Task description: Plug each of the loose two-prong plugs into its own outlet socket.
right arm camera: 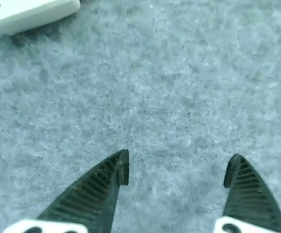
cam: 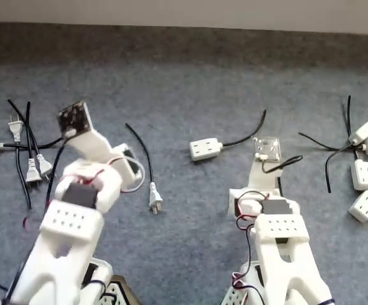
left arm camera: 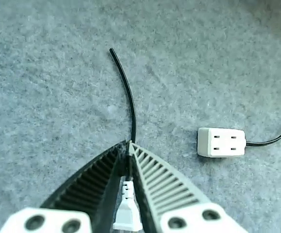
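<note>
Ribbed left fingers (left arm camera: 155, 179) shut on nothing above a smooth white plug (left arm camera: 127, 213) on its thin black cord (left arm camera: 128, 92); right fingers (right arm camera: 96, 194) gaped empty over fuzzy grey bench (right arm camera: 179, 97)

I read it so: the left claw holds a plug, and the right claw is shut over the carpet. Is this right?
No. The right claw is open, not shut: the right wrist view shows its two tips standing wide apart over the carpet. The rest is wrong too: the left claw holds nothing.
</note>
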{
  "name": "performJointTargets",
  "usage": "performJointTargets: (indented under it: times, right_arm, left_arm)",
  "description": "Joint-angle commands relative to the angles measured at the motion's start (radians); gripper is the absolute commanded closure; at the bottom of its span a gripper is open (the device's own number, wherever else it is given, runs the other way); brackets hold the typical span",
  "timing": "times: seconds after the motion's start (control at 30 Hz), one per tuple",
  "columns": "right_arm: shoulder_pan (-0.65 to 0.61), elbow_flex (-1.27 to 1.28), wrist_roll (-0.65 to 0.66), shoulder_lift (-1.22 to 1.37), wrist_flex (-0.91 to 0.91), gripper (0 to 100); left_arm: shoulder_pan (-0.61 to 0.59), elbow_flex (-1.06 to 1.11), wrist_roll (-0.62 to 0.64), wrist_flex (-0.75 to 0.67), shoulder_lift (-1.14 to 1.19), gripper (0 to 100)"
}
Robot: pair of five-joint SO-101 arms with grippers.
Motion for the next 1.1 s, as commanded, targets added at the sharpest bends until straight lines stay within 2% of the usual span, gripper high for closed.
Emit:
performJointTargets:
  times: [0.0, 0.17, 0.3, 0.53, 0.6, 0.8, 0.93, 1.07]
  right_arm:
    - [0.008, 0.036, 0.009, -0.024, -0.091, 68.8]
    - [0.008, 0.085, 0.011, -0.024, -0.173, 68.8]
    - [0.007, 0.09, 0.015, -0.024, -0.183, 68.8]
    - [0.005, 0.093, 0.015, -0.021, -0.197, 68.8]
    - [0.005, 0.093, 0.015, -0.018, -0.199, 68.8]
    - [0.004, 0.093, 0.015, -0.016, -0.199, 68.8]
    - [0.004, 0.093, 0.017, -0.016, -0.199, 68.8]
    - [0.004, 0.093, 0.017, -0.016, -0.2, 68.8]
  left_arm:
    - [0.084, -0.136, 0.021, 0.052, 0.211, 99]
    - [0.168, -0.252, 0.026, 0.226, 0.366, 99]
    - [0.173, -0.337, 0.026, 0.402, 0.397, 99]
    - [0.182, -0.375, 0.021, 0.437, 0.4, 99]
    - [0.211, -0.403, 0.02, 0.445, 0.401, 95]
    - [0.271, -0.427, -0.072, 0.543, 0.401, 72]
    - [0.229, -0.421, -0.172, 0.612, 0.403, 70]
    - [0.127, -0.421, -0.242, 0.615, 0.404, 70]
